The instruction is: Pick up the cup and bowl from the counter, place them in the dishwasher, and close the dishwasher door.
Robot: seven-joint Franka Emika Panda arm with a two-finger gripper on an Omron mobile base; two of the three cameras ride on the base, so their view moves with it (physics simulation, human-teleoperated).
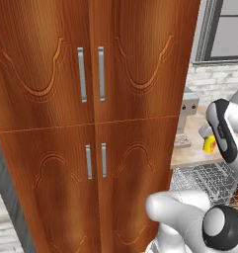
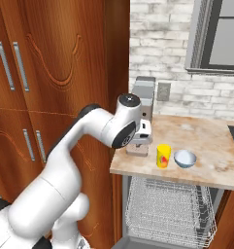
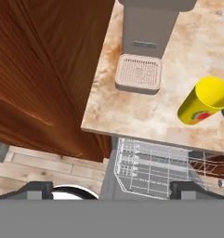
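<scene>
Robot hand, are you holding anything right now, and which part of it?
No, the hand holds nothing. Its two dark fingertips stand far apart with only empty space between them. The yellow cup sits untouched on the counter.

No legible text, labels or numbers anywhere.

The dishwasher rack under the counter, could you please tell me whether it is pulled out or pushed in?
Pulled out. The silver wire rack juts forward past the counter edge, and it looks empty; the cup and bowl stand above.
</scene>
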